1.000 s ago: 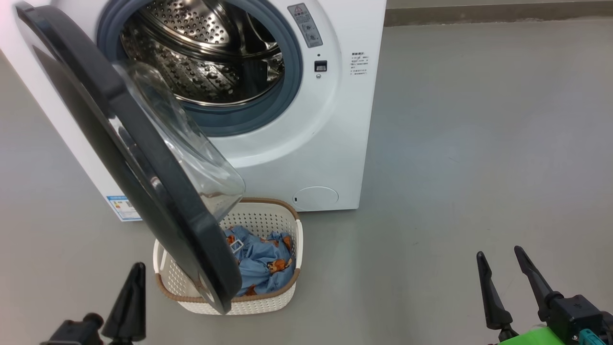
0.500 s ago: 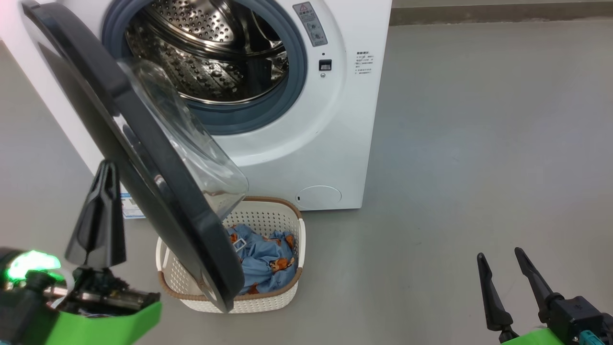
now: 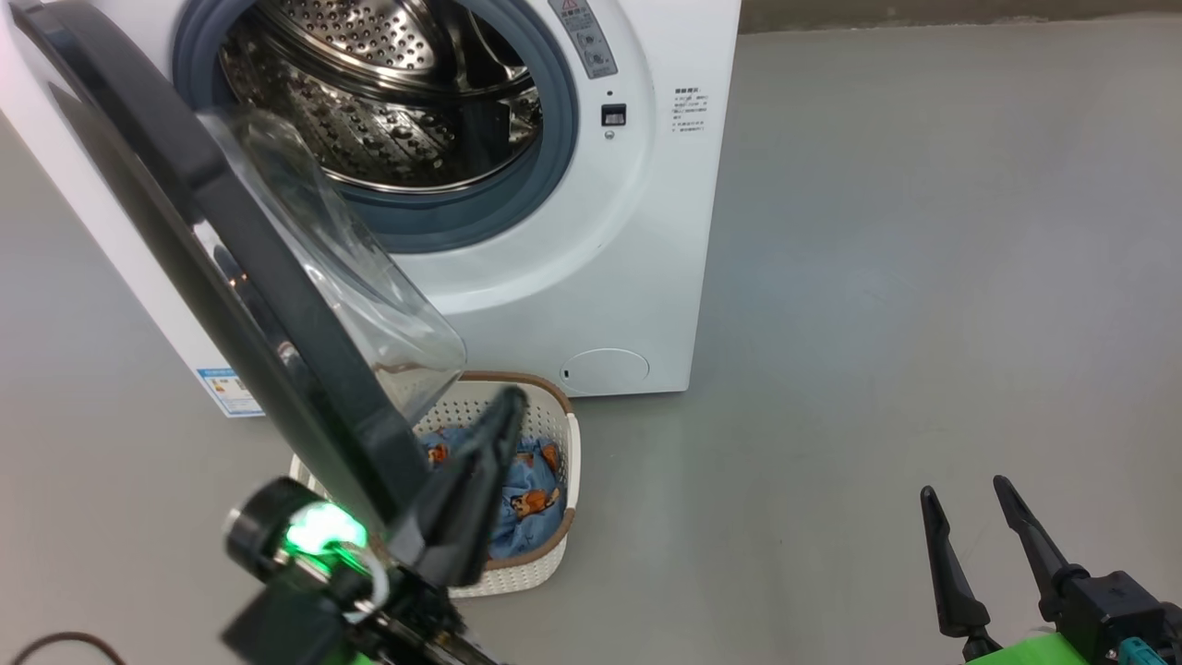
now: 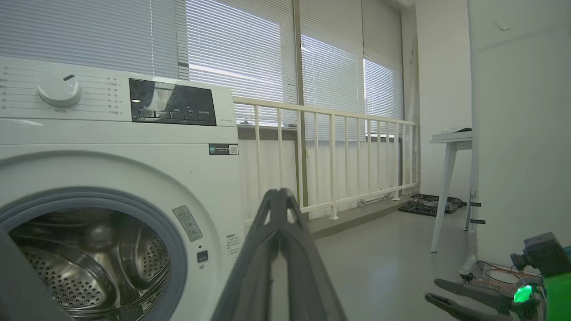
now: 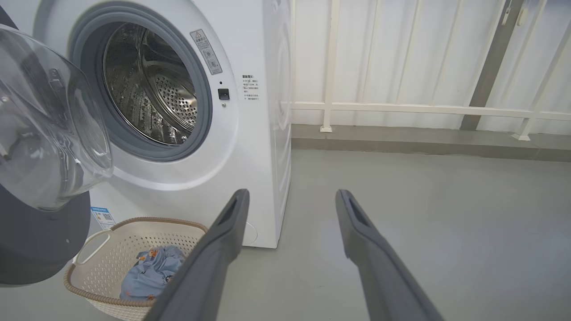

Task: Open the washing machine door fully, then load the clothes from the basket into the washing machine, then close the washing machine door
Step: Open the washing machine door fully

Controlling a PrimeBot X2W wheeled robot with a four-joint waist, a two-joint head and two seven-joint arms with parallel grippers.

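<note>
Door (image 3: 277,323) stands partly open, its lower edge over the basket (image 3: 547,563) on the floor in front of the washer (image 3: 637,277). Clothes (image 3: 531,503) lie in the basket. Left gripper (image 3: 506,405) is closed and empty, over the basket just beside the door rim. Right gripper (image 3: 964,491) is open and empty, well apart.

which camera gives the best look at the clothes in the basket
The right wrist view: the clothes lie almost fully in sight in the basket. In the head view the door and left gripper cover part of them. The left wrist view faces the washer instead.
</note>
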